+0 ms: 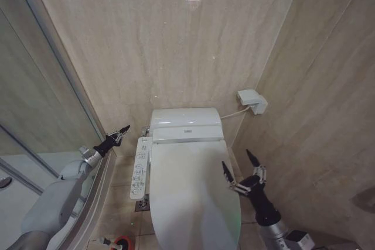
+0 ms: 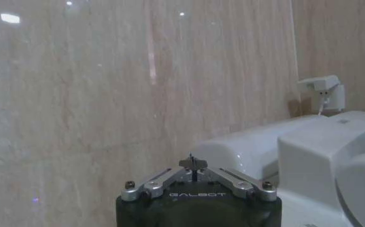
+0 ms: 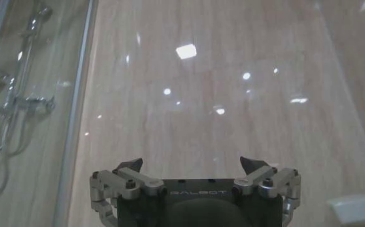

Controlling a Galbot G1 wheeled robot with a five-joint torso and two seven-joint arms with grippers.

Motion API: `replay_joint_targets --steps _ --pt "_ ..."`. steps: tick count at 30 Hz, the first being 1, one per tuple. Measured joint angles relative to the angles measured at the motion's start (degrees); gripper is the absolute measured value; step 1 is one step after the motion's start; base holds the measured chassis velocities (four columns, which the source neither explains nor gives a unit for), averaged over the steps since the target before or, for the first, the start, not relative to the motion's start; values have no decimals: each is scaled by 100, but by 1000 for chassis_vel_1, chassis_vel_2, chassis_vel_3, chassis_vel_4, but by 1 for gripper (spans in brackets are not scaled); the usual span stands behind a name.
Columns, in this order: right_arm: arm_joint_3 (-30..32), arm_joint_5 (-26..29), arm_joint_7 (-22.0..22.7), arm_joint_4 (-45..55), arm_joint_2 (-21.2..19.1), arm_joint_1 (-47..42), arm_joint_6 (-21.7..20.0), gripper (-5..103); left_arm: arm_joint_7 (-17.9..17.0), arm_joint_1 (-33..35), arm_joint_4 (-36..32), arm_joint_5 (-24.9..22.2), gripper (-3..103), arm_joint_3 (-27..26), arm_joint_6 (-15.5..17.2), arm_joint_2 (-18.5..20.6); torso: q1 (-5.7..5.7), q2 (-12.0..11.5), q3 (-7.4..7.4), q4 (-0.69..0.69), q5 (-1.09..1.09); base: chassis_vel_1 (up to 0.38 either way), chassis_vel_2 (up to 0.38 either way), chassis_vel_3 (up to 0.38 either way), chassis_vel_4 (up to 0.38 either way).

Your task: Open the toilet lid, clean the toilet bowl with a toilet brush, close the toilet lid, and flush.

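You have two hands in play. Your right hand (image 1: 241,169) hangs just off the right rim of the toilet lid (image 1: 190,191), fingers spread wide and holding nothing. Your left hand (image 1: 120,133) floats beside the shower glass (image 1: 41,103), on the far side of the lid from the right hand, its fingers pinched together on nothing. One lid, and it lies down flat over the toilet bowl (image 1: 153,235). One button panel (image 1: 140,168) runs along the bowl's edge, between your left hand and the lid. One red cup holder (image 1: 122,242) stands on the floor below your left arm, with the toilet brush (image 1: 105,240) handle poking from it. One wall box (image 1: 253,100) sits up beyond your right hand.
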Motion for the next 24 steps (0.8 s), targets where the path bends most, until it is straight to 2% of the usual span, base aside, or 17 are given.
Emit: replay_joint_targets --steps 18,24 --pt "-41 76 71 -140 311 162 -11 100 268 -650 942 552 0 386 14 -436 0 0 0 0 1 0 0 0 0" --pt "-43 140 76 -147 376 259 -27 100 243 -920 1353 782 0 500 53 -630 0 0 0 -2 1 0 0 0 0"
